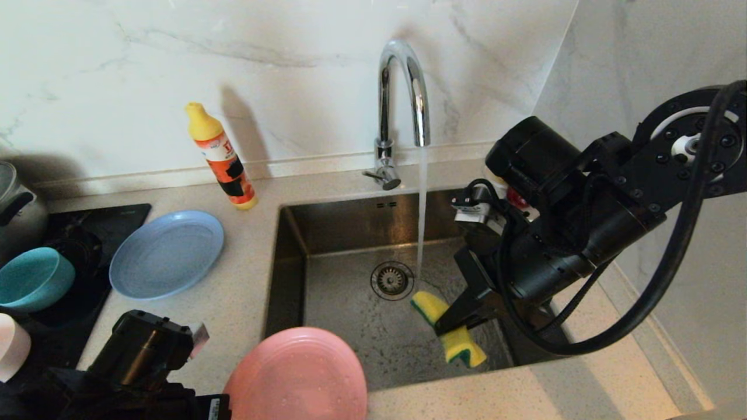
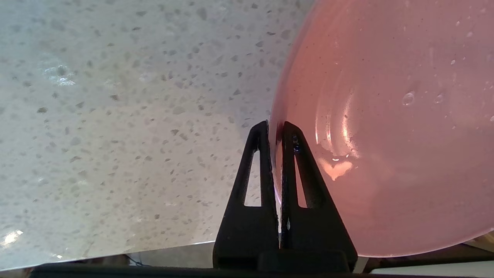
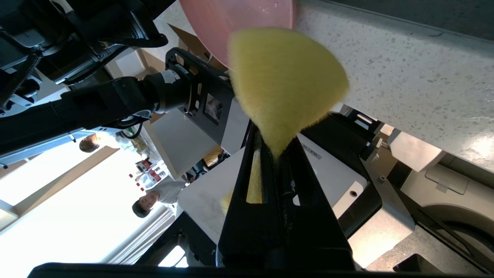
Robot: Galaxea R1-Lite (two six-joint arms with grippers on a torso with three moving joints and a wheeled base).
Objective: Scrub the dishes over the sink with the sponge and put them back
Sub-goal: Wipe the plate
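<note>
On the far left of the counter [image 1: 245,291] sit the teal bowl [image 1: 32,279] and the grey-blue plate [image 1: 166,254]. The left tool [image 2: 274,135] is pinched tight on the rim of the salmon-pink plate [image 1: 297,376], right at the sink's [image 1: 350,233] near edge. Over the basin, the right tool [image 3: 272,148] is clamped on the yellow sponge [image 1: 449,329] just beside the running faucet [image 1: 402,87] stream.

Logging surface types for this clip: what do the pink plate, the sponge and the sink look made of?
Round salmon-pink plate: probably matte plastic, with soft highlights and clinging droplets. Rectangular yellow sponge: soft foam with a green scouring face, squashed in the right pincer. Square sink: brushed steel, dull grey sheen.
</note>
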